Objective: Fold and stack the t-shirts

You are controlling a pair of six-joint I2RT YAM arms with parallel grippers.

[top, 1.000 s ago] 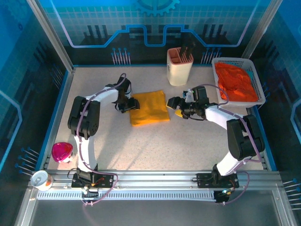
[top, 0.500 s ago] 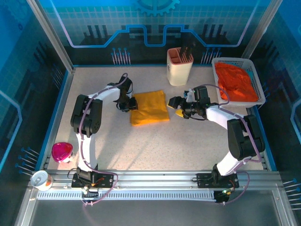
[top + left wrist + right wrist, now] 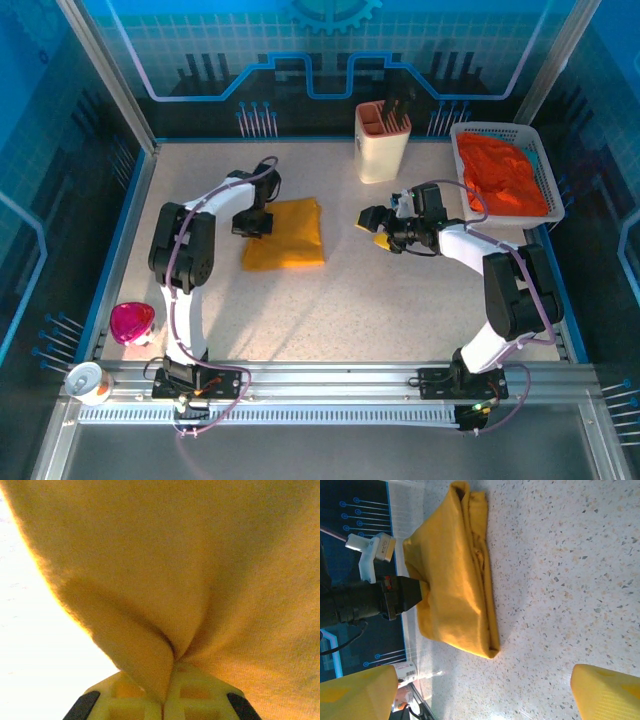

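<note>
On my speckled table [image 3: 340, 310]: a cream holder [image 3: 381, 145] of dark utensils at the back, a white mesh basket [image 3: 497, 128] far right, a pink thing [image 3: 131, 322] near-left

1. The surface [image 3: 340, 305] in front of the yellow t-shirt [image 3: 288, 238] is wide open.
2. The cream holder [image 3: 381, 152] and white basket [image 3: 495, 127] (full of orange cloth [image 3: 500, 175]) block the back right.
3. A pink thing [image 3: 132, 322] sits front left.
</note>
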